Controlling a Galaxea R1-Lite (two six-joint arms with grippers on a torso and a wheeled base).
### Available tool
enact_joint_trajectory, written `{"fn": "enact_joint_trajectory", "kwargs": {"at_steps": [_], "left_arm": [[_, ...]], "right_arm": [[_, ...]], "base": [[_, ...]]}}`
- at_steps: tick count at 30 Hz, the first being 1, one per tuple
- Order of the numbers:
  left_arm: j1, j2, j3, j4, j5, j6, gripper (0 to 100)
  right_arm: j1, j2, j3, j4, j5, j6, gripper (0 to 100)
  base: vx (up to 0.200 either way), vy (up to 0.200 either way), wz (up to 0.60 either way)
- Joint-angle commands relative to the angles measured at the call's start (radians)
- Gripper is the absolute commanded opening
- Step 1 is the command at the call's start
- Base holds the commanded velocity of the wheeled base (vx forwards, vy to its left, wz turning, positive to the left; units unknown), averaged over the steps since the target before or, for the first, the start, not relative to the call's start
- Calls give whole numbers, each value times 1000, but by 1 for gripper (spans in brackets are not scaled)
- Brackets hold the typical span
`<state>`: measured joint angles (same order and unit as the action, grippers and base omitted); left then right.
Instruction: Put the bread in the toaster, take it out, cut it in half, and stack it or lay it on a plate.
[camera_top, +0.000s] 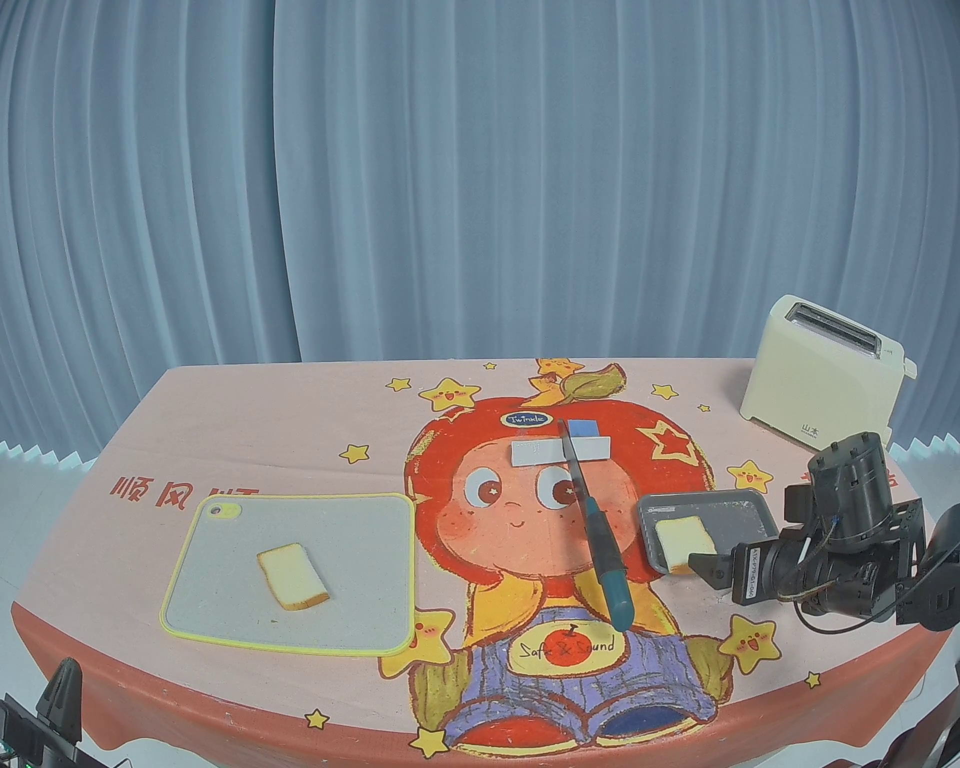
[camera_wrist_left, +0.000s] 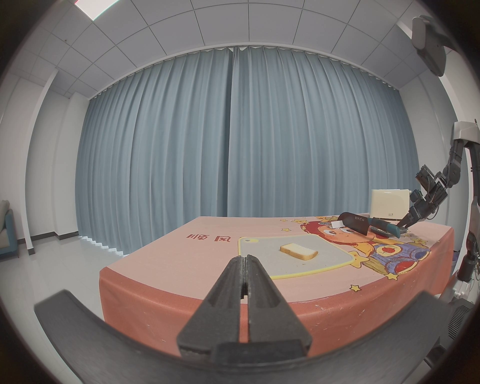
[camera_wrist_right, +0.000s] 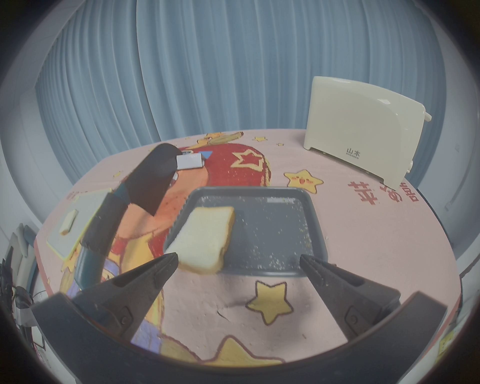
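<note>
Nearest the robot, the left tool (camera_wrist_left: 245, 265) hangs low, off the near left edge of the pink cartoon-printed bench (camera_top: 250, 430). It is clenched on nothing, probably parked out of the way. The right tool (camera_wrist_right: 237, 262) hovers just above the bench's near right part with its fingers spread wide and nothing between them. It faces the grey rectangular metal tray (camera_top: 740, 505), a stance that suits either letting go of a piece or reaching for one.

On the left lies the pale grey cutting board with a yellow-green rim (camera_top: 350, 560). It carries one small pale piece of untoasted bread (camera_top: 292, 576), lying flat, with its long axis running diagonally from far-left to near-right. A second pale bread piece (camera_top: 684, 541) sits in the tray's near left corner. Its near end seems to ride on the rim, and its long axis runs roughly near to far. I judge these to be the two halves, one plated and one waiting.

Between board and tray lies the teal-handled knife (camera_top: 598, 530). Its handle is toward the robot and its blade points away, propped on a small white-and-blue block (camera_top: 560, 450), likely to keep the handle easy to grab.

Farthest right stands the cream two-slot toaster (camera_top: 825, 372), slots upward.
</note>
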<state>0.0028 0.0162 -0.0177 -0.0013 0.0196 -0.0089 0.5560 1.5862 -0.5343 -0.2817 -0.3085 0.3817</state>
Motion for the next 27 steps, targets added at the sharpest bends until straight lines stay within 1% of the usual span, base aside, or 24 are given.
{"fn": "enact_joint_trajectory", "kwargs": {"at_steps": [1, 9, 12, 14, 16, 27], "left_arm": [[-1, -13, 18, 0, 0, 0, 0], [0, -13, 18, 0, 0, 0, 0], [0, -13, 18, 0, 0, 0, 0], [0, -12, 18, 0, 0, 0, 0], [0, -12, 18, 0, 0, 0, 0], [0, -12, 18, 0, 0, 0, 0]], "right_arm": [[-1, 5, 10, -40, 0, 0, 100], [1, -11, 20, -47, -7, -4, 100], [4, -54, 25, -36, -7, -26, 100], [12, -83, 48, -44, -7, -64, 100], [13, -81, 62, -50, -7, -86, 100], [1, -12, 62, -51, -12, -87, 100]], "base": [[0, 0, 0], [0, 0, 0], [0, 0, 0], [0, 0, 0], [0, 0, 0], [0, 0, 0]]}}
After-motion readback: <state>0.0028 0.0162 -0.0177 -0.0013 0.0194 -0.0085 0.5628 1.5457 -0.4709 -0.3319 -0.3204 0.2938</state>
